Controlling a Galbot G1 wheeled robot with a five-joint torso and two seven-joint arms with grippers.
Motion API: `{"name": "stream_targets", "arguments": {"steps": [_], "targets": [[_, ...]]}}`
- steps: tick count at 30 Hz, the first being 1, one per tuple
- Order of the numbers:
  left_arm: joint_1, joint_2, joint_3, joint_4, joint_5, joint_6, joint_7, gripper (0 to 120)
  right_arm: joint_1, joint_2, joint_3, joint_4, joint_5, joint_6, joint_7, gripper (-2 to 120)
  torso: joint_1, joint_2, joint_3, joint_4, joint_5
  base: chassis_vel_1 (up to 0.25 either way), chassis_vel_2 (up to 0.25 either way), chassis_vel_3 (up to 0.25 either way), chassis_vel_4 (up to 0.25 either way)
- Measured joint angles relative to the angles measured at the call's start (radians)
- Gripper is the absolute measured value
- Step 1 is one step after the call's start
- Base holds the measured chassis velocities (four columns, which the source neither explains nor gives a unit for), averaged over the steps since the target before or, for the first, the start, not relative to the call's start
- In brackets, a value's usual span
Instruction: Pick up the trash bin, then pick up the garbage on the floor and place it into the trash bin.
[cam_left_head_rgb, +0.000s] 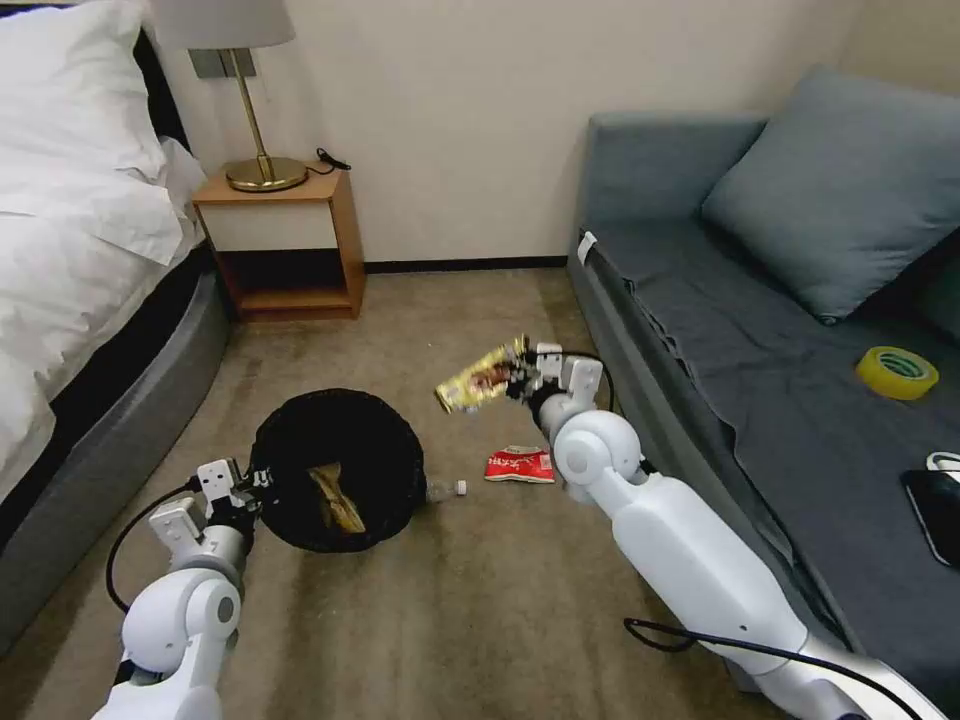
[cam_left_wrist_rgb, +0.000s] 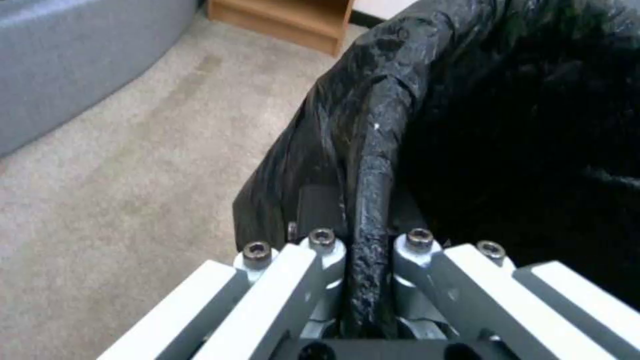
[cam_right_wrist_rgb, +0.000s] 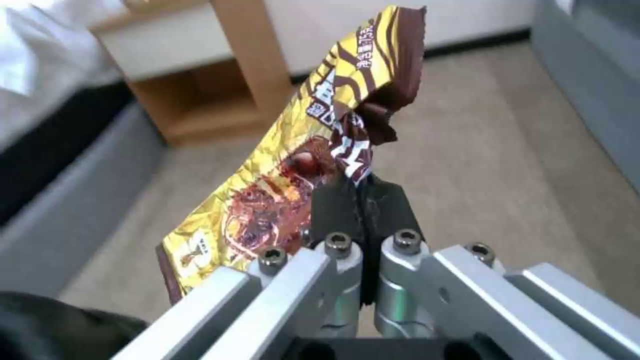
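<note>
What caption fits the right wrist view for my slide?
Right gripper pinching a yellow-brown snack wrapper above the carpet.

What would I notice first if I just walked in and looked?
Probably the shiny yellow-brown snack wrapper pinched in the right end effector, hanging in the air above the carpet beside the grey sofa. Next, the trash bin with its black bag, gripped at the rim by the left end effector, with a red-and-white snack packet lying on the floor nearby.
</note>
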Motion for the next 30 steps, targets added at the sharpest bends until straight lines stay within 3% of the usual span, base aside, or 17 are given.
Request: {"name": "stream_targets", "arguments": {"steps": [6,12,22,30], "targets": [[-0.012,-0.019,0.027,0.005,-0.049,0.032,-0.035,3,-0.013,-0.051,-0.018,0.144,0.017,0.037,-0.058,0,0.0,0.0,0.0,-0.0001,0.0,0.0,0.0,0.0,0.0],[-0.013,-0.041,0.049,-0.001,-0.093,0.063,-0.062,3,-0.064,-0.148,-0.067,0.273,-0.003,0.039,-0.122,0,0.0,0.0,0.0,-0.0003,0.0,0.0,0.0,0.0,0.0],[0.036,-0.057,0.075,-0.051,-0.131,0.106,-0.067,3,-0.151,-0.181,-0.142,0.319,-0.171,0.06,-0.25,0,0.0,0.0,0.0,-0.0001,0.0,0.0,0.0,0.0,0.0],[0.056,-0.069,0.091,-0.078,-0.169,0.133,-0.069,3,-0.161,-0.183,-0.198,0.311,-0.253,0.067,-0.29,0,0.0,0.0,0.0,-0.0001,-0.0001,0.0,0.0,0.0,0.0]]}}
